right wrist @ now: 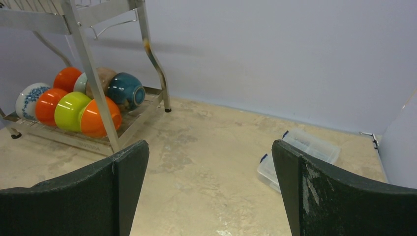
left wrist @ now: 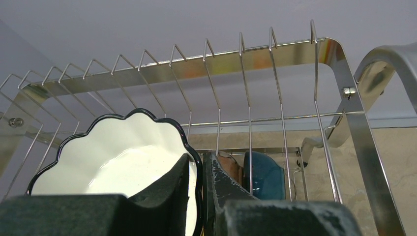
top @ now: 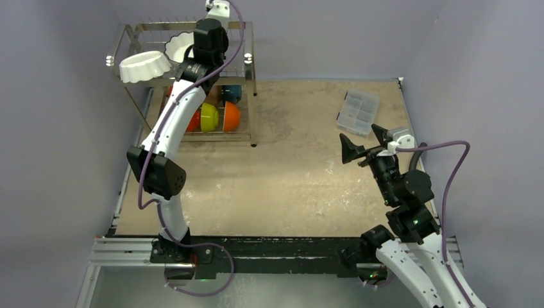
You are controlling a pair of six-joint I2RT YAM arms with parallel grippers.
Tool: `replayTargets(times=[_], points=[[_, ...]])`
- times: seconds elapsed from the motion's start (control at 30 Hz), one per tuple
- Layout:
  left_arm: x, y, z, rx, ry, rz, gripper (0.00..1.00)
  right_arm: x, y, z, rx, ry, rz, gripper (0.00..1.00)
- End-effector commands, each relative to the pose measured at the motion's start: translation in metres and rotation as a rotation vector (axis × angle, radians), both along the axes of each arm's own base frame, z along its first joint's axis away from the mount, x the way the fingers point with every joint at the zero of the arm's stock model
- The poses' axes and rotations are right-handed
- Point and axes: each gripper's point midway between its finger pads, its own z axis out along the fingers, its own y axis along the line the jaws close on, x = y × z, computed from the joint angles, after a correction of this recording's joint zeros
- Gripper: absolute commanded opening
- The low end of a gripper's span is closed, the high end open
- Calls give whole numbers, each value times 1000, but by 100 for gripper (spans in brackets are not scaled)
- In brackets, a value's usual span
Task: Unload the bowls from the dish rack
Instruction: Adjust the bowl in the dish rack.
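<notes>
Two scalloped white bowls [top: 146, 66] are sitting on the top tier of the dish rack [left wrist: 290, 49]. Left fingers [left wrist: 169, 189] are pinching the rim of the gripped bowl [left wrist: 118, 157], whose body is lying toward 9 o'clock of them; right fingers [right wrist: 113, 182] are hanging spread over the surface [top: 282, 179], well apart.

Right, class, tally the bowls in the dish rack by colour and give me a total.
white scalloped bowl: 2
orange bowl: 3
yellow-green bowl: 1
teal bowl: 1
tan bowl: 1
blue-patterned bowl: 1
pale bowl, mostly hidden: 1
Total: 10
</notes>
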Motion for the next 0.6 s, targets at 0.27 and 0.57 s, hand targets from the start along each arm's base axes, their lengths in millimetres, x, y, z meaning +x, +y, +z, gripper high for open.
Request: replayTargets(times=[0.27,0.57], points=[[-13,-10,54,-73,-104,-111,0,-1,-3,7,17,-35,-17,99],[-35,-31,108,-160,-243,-264,0,-2,-4,8,21,-38,-17,99]])
